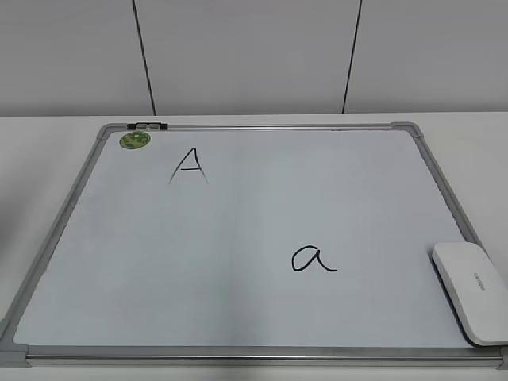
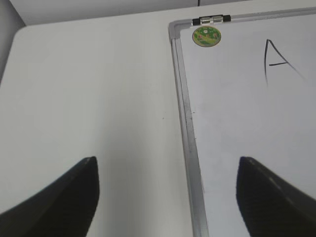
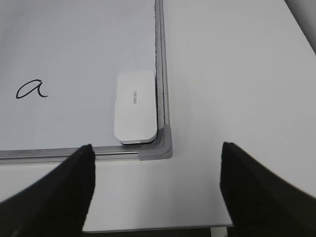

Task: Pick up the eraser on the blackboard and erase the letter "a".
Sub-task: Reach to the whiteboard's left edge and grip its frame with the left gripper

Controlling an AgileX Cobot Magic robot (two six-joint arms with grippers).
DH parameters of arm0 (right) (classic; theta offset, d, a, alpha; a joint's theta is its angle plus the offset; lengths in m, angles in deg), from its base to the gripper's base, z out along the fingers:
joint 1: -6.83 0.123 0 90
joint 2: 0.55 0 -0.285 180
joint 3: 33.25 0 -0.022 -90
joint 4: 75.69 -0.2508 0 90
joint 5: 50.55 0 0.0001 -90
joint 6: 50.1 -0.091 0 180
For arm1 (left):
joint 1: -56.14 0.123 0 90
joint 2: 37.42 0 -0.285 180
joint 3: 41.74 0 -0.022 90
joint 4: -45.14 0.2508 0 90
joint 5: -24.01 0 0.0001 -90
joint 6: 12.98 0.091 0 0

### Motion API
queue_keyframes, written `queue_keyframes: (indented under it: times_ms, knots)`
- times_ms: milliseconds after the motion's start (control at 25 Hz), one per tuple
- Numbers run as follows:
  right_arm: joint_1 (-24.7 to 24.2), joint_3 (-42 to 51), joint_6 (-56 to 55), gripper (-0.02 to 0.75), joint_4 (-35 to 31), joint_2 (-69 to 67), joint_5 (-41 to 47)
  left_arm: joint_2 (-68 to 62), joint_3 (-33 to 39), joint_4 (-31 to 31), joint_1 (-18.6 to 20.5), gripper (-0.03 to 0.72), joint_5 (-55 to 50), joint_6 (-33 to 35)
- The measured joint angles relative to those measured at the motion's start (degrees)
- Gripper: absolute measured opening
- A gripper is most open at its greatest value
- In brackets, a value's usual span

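The blackboard (image 1: 238,222) is a white board in a silver-grey frame, flat on the table. The lowercase letter "a" (image 1: 313,259) is in black at its lower middle; it also shows in the right wrist view (image 3: 31,89). The white eraser (image 1: 472,290) lies in the board's near right corner, also seen in the right wrist view (image 3: 135,107). My right gripper (image 3: 157,185) is open and empty, over the table just in front of that corner. My left gripper (image 2: 168,192) is open and empty, over the board's left frame edge (image 2: 190,143). Neither gripper shows in the exterior view.
An uppercase "A" (image 1: 189,166) is written at the board's upper left, next to a round green sticker (image 1: 135,140) and a metal clip (image 1: 148,125). White table (image 2: 89,98) surrounds the board. The table's near edge (image 3: 158,228) lies under the right gripper.
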Motion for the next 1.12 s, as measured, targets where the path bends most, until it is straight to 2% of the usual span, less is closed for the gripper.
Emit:
queue_keyframes:
  times_ms: [400, 520, 680, 760, 960, 1120]
  knots:
    - [0.00, 0.00, 0.00, 0.587, 0.00, 0.00, 0.00, -30.38, -21.55, -0.91, 0.00, 0.617, -14.12, 0.00]
    - [0.00, 0.00, 0.00, 0.587, 0.00, 0.00, 0.00, -37.50, -26.58, -3.28, 0.00, 0.610, -18.22, 2.33]
    - [0.00, 0.00, 0.00, 0.587, 0.00, 0.00, 0.00, -46.03, -31.90, -9.17, 0.24, 0.581, -22.40, 6.64]
    - [0.00, 0.00, 0.00, 0.587, 0.00, 0.00, 0.00, -49.85, -34.57, -10.25, 0.61, 0.561, -23.83, 7.91]
    - [0.00, 0.00, 0.00, 0.587, 0.00, 0.00, 0.00, -56.08, -38.95, -15.24, 3.86, 0.541, -25.16, 12.11]
    - [0.00, 0.00, 0.00, 0.587, 0.00, 0.00, 0.00, -58.95, -41.18, -18.80, 6.17, 0.465, -26.42, 14.68]
